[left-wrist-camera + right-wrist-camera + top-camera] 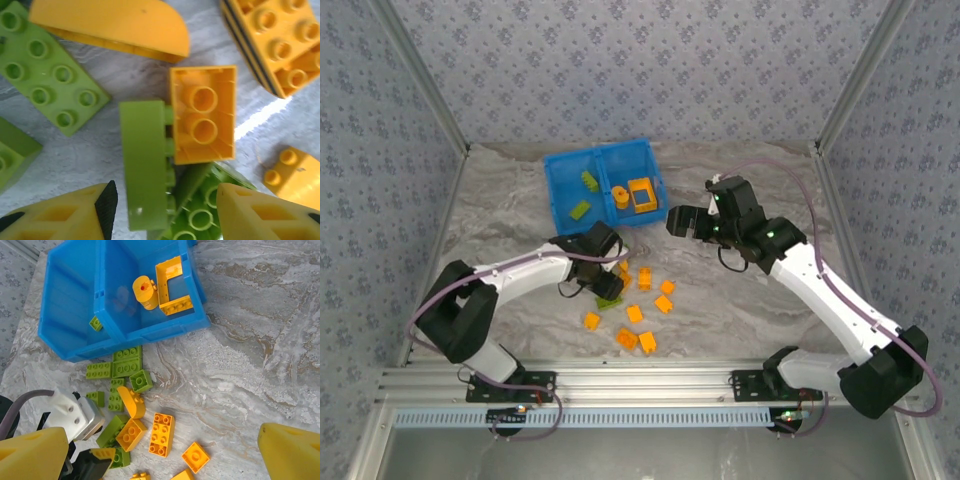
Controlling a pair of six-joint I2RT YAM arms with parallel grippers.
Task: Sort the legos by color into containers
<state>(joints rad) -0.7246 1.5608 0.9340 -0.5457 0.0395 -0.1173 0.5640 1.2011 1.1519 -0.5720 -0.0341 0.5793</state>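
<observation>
Two tools, two very different jobs right now. The left tool (165,197) is down in the pile of loose legos (634,313) on the worktop (770,170), just near of the blue bin (165,327). Its jaws are partly spread and straddle a green brick (142,165) lying on its side, with a sliver of daylight showing on both sides, so I'd say nothing is pinched yet. The right tool (678,222) hangs spread wide and empty just right of the bin.

The bin sits at the far middle of the worktop, with a bit of green in the left compartment (70,290) and orange pieces in the right compartment (125,270).

On handling, these look like hard, hollow plastic, so I'd guess they're featherweight, rigid and a bit slick on the smooth faces. They won't crush, but they could squirt out of a sloppy pinch. I'd squeeze across the two long flat faces, about mid-length, and not on the studs.

The catch is that the studs on that green one butt right up against an upturned orange brick (202,115), and another green (200,217) is tucked under the right finger's side. The neighbours could get nudged or dragged along.
</observation>
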